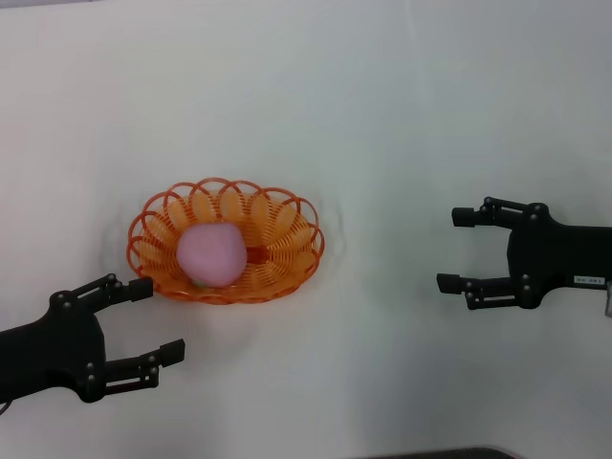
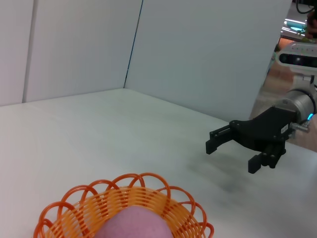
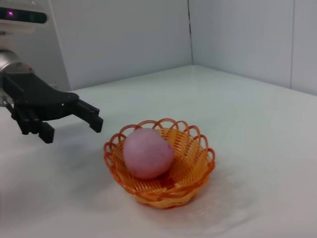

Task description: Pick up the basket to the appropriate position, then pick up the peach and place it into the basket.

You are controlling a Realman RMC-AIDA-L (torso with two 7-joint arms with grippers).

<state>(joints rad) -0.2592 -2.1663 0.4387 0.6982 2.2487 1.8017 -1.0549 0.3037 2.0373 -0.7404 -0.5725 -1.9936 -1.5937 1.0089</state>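
The white counter (image 1: pixel 402 115) carries the orange basket (image 1: pixel 296 251) left of centre, with the pink peach (image 1: pixel 210 254) already resting inside it, toward its left half. The left gripper (image 1: pixel 143 322) hangs just beside the basket's near-left rim, fingers spread and holding nothing; the right gripper (image 1: pixel 459 249) sits well apart to the right, fingers likewise released. Both placements look finished, so the sound move is to draw the left arm clear without clipping the looped rim. The basket is shallow, ribbed and scalloped; the peach is round and soft-looking.
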